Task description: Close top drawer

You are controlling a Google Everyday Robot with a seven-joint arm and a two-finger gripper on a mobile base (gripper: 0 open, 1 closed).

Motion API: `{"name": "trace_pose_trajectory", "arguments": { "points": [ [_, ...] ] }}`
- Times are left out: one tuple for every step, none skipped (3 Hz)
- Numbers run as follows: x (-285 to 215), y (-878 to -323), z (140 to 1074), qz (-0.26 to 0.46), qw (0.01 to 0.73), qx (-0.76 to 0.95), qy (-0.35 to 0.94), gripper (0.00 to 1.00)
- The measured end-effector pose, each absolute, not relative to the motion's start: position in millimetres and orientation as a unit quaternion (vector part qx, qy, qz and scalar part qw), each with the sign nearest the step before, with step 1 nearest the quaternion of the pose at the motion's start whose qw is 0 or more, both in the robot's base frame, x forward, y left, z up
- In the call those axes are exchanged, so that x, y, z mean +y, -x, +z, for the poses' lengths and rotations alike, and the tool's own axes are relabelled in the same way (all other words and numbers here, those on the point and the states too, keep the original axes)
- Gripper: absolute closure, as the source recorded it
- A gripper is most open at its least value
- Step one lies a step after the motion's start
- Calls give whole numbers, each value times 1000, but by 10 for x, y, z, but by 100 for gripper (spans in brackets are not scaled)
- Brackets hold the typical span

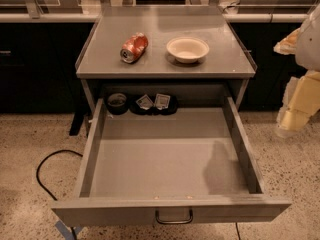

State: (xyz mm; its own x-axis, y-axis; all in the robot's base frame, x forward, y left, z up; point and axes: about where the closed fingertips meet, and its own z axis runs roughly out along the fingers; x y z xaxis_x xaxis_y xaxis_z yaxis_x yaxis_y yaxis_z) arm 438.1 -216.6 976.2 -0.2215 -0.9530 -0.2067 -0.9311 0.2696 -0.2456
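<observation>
The top drawer [170,154] of the grey metal cabinet stands pulled far out toward me. Its long shallow tray is bare except for small items at the back. Its front panel [100,215] runs along the bottom of the view, with a small dark wire loop handle [173,217] at centre. My gripper [295,115] is at the right edge of the view, beside and to the right of the drawer's right wall, apart from it. My arm [307,39] rises above it.
At the drawer's back lie a dark round cup [117,102] and two small packets [154,102]. On the cabinet top [165,61] lie a crushed red can [134,47] and a white bowl [187,49]. A black cable [42,171] loops on the speckled floor at left.
</observation>
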Motion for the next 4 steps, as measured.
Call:
{"name": "trace_pose_trajectory", "arguments": {
  "points": [
    [-2163,-4379,9767,-35,160,780,604,0],
    [-2118,-4192,9576,-5,155,777,611,0],
    [-2061,-3904,9261,40,140,769,623,0],
    [-2029,-3586,8958,77,114,759,636,0]
  ]
}}
